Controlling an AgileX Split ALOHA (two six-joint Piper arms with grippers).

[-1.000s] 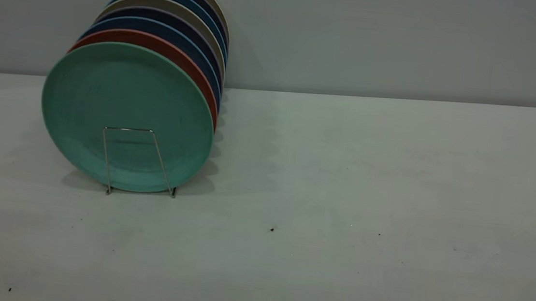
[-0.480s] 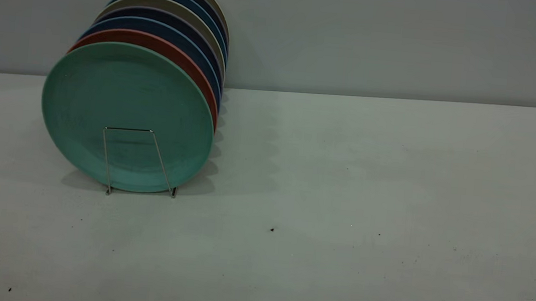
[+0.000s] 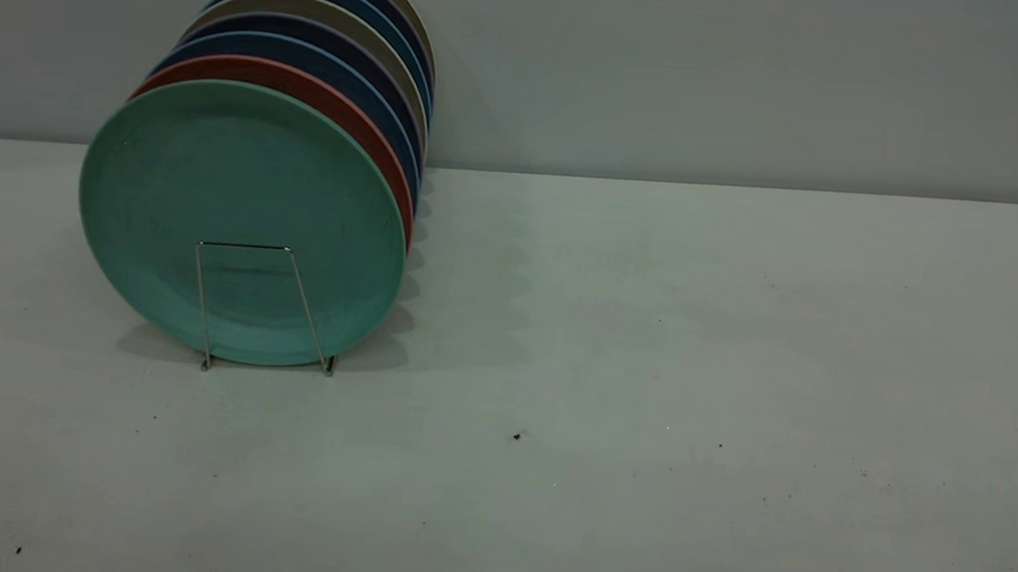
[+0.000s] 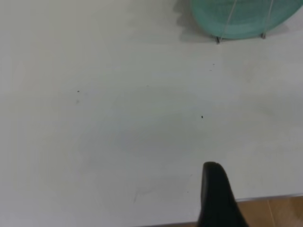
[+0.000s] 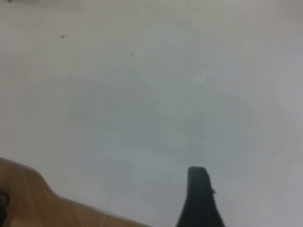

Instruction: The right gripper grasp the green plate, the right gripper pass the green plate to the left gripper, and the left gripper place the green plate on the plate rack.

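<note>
Exterior view: green plate (image 3: 243, 217) stands upright at the front of the plate rack (image 3: 260, 306), near the bench's (image 3: 648, 381) far left corner; a salmon plate (image 3: 323, 99) and darker plates (image 3: 344, 60) stand behind it. No arm shows.

Left wrist view: left gripper (image 4: 218, 196), one finger showing over the bench edge; spread cannot be told. Plate and rack well apart from it.

Right wrist view: right gripper (image 5: 199, 198), one finger over bare bench; spread cannot be told.
</note>
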